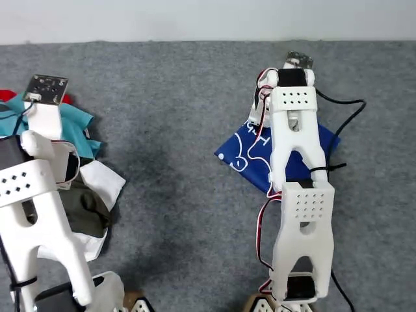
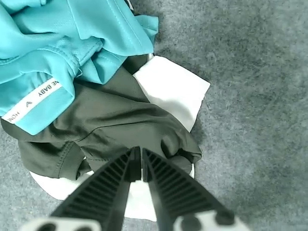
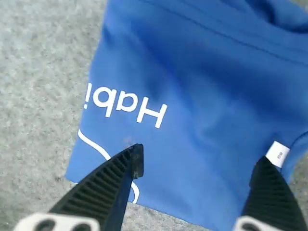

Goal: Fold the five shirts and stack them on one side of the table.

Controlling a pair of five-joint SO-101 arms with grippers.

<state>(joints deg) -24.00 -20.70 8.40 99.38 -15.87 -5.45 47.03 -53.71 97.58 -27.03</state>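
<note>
A blue shirt (image 1: 244,149) with white print lies in a folded shape right of the table's middle. My right gripper (image 3: 202,168) hangs open just above the blue shirt (image 3: 202,72), one finger over the print, the other near a small white label. At the left edge lies a loose pile: a teal shirt (image 1: 75,123), a dark olive shirt (image 1: 84,208), a white shirt (image 1: 104,179) and a bit of red shirt (image 1: 6,95). My left gripper (image 2: 141,163) is shut, its tips over the dark olive shirt (image 2: 120,120), beside the white shirt (image 2: 173,89) and below the teal shirt (image 2: 72,38).
The grey felt-like table top (image 1: 169,97) is bare between the pile and the blue shirt, and along the far side. Black and red cables trail off the right arm (image 1: 302,214) over the blue shirt.
</note>
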